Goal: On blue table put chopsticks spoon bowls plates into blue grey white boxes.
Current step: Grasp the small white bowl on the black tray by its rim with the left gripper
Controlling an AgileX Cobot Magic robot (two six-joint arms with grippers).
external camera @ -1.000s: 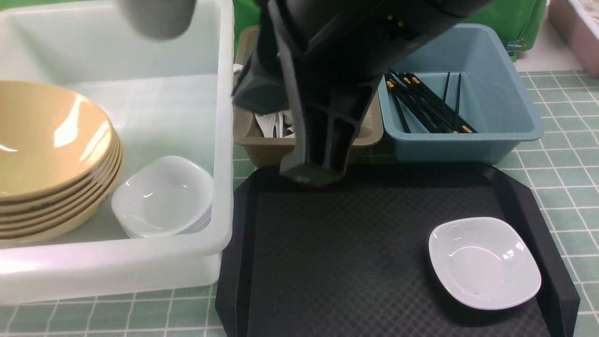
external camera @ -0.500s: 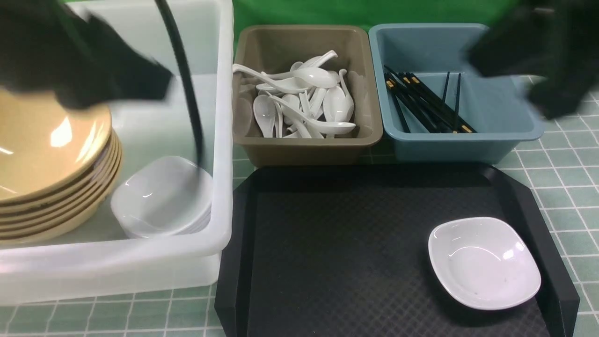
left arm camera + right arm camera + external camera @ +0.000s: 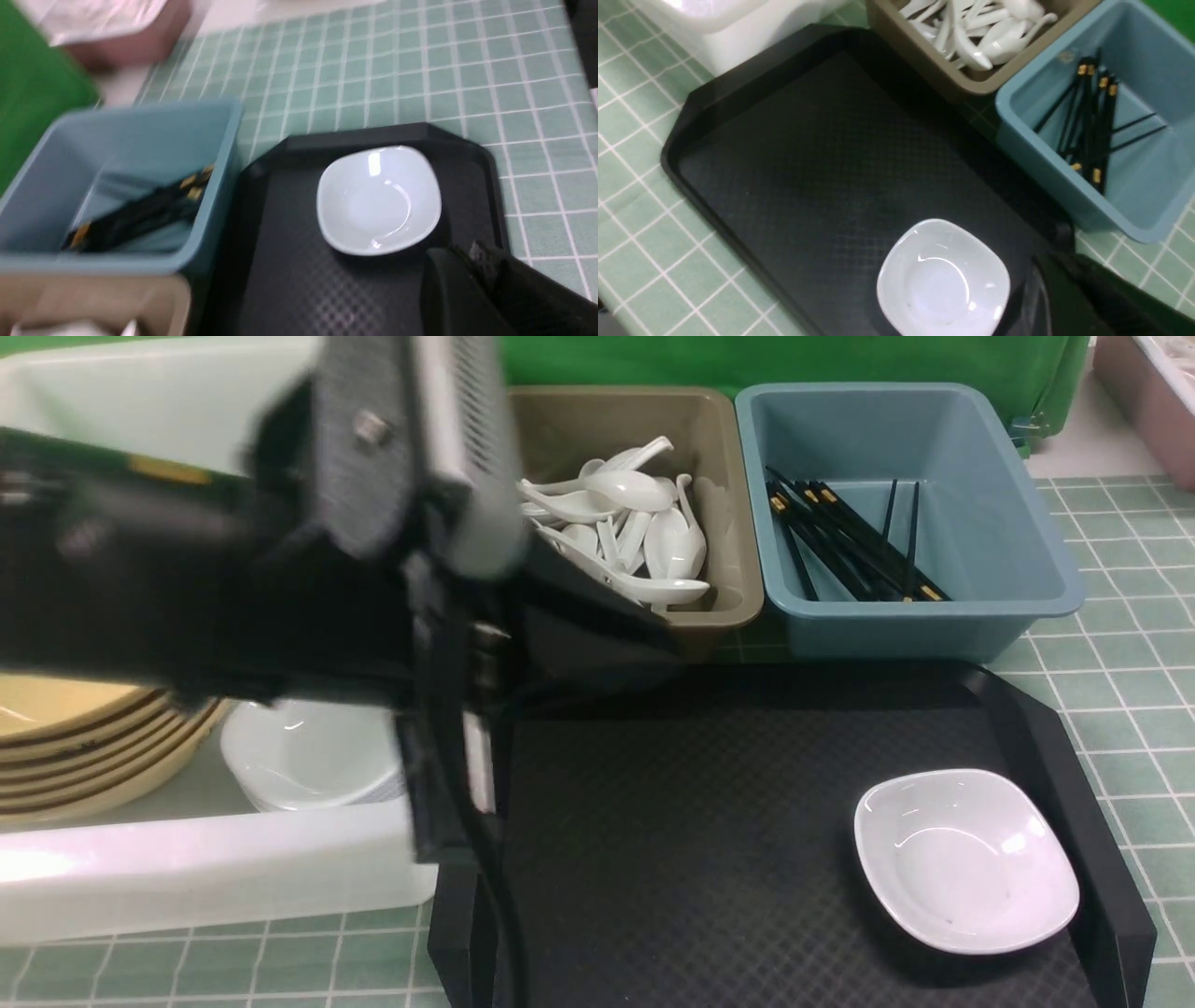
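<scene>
Plate (image 3: 966,859) sits on black tray (image 3: 700,821), near-right corner; rounded-square, no long axis; left gripper (image 3: 486,289) closed, holds nothing; right gripper (image 3: 1087,298) closed, likewise empty; plate on robot's R side, prob. nearer right arm; white box (image 3: 187,868) well to L.

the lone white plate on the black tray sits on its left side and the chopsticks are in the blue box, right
No: the white plate lies on the right side of the black tray, toward its near corner, as the front view shows. The chopsticks are indeed in the blue box.
</scene>
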